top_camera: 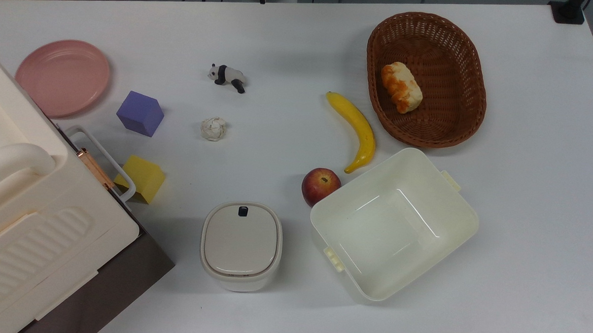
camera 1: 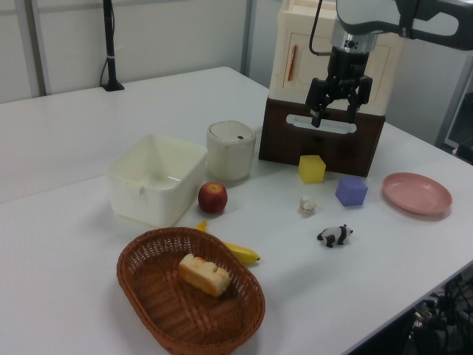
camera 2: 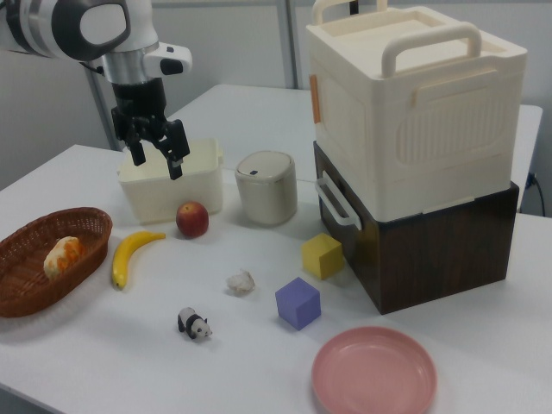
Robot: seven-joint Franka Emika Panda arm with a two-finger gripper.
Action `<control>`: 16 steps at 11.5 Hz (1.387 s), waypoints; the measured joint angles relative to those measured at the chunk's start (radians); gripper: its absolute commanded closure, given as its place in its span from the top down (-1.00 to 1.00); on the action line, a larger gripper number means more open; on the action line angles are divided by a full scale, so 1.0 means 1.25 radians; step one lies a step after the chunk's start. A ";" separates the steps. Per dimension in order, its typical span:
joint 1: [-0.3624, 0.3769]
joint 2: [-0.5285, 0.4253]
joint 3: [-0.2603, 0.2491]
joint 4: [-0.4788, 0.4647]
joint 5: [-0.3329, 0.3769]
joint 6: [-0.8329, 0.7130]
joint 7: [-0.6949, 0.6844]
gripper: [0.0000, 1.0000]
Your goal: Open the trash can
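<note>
Hanging above the table (top_camera: pixel 291 48), my claw (camera 1: pixel 339 111) points straight down with its fingers spread apart and nothing between them. In the right view my claw (camera 2: pixel 157 148) appears in front of the pale-yellow tub (camera 2: pixel 172 181), well off the surface.

The trash can (top_camera: pixel 241 246) sits on the table with its flat beige lid (top_camera: pixel 241 237) down and shut, the small dark button (top_camera: pixel 243 211) near the lid's far edge in the top view. In the left view the trash can (camera 1: pixel 230 150) stands between the tub (camera 1: pixel 157 177) and the dark brown box (camera 1: pixel 321 137); in the right view the trash can (camera 2: pixel 266 186) is just to the right view's right of the tub.

A red apple (top_camera: pixel 320 186) rests just beside the tub's corner (top_camera: pixel 324 212), near the trash can in the top view's right. A banana (top_camera: pixel 358 129) lies beyond the apple, next to a brown wicker basket (top_camera: pixel 471 94) holding a piece of bread (top_camera: pixel 402 86).

On the top view's left, a big cream ribbed box with a handle (top_camera: pixel 33 216) is stacked on the dark box. A yellow block (top_camera: pixel 143 178) and a purple block (top_camera: pixel 140 113) lie near it, a pink plate (top_camera: pixel 63 77) further back. A crumpled paper ball (top_camera: pixel 213 128) and a small panda figure (top_camera: pixel 227 77) lie toward the middle of the table.
</note>
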 measured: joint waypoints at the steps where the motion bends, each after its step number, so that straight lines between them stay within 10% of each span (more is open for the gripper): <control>1: 0.000 0.000 0.000 0.000 0.000 0.000 0.000 1.00; 5: -0.006 -0.001 0.004 0.000 0.009 0.000 -0.158 1.00; 16: -0.024 -0.004 0.007 0.004 0.084 -0.007 -0.160 1.00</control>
